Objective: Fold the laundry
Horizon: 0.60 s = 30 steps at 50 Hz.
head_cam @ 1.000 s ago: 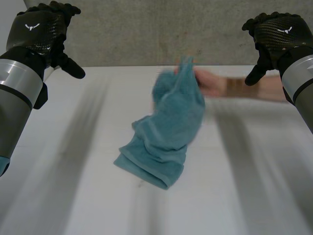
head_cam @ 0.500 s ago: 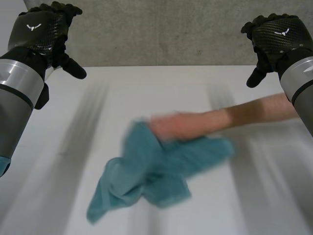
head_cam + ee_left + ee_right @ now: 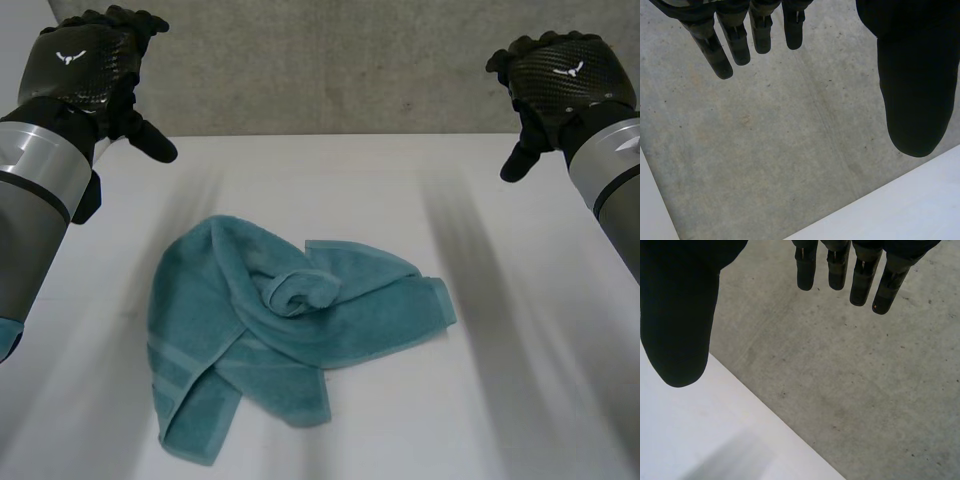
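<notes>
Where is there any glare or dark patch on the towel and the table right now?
Head view: no glare on the white table; the teal towel is evenly lit, darker only in the creases of its bunched middle. Left wrist view: the left hand reads black against pale concrete. Right wrist view: the right hand likewise.

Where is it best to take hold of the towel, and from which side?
Probably the corner of the towel on the side of the right hand, approached from the robot's right. It lies flat with its hem showing, clear of the bunched twist in the middle, so it should lift freely.
</notes>
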Each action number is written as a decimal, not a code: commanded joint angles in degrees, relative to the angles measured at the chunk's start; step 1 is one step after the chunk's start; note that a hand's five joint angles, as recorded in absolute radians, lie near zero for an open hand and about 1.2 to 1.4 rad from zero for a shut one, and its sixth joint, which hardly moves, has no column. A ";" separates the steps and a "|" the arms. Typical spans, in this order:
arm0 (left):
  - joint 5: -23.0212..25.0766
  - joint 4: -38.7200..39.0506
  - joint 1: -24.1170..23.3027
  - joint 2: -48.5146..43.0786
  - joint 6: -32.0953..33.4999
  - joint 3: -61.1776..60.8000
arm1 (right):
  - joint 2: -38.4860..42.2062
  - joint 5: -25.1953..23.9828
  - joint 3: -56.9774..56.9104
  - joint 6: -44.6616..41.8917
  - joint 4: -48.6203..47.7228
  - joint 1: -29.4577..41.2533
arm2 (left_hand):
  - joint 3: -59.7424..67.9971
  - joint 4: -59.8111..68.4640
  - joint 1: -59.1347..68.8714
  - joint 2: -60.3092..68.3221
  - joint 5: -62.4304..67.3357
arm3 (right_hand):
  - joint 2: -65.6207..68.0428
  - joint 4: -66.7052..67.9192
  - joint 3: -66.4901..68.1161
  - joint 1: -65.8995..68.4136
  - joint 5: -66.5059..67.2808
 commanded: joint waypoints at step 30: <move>-12.27 -11.09 -1.27 -1.34 -0.79 -25.48 | 11.43 -16.35 17.73 -23.86 -2.67 1.30 | 1.11 1.39 1.68 1.60 0.57 | 15.73 15.09 16.24 16.77 15.10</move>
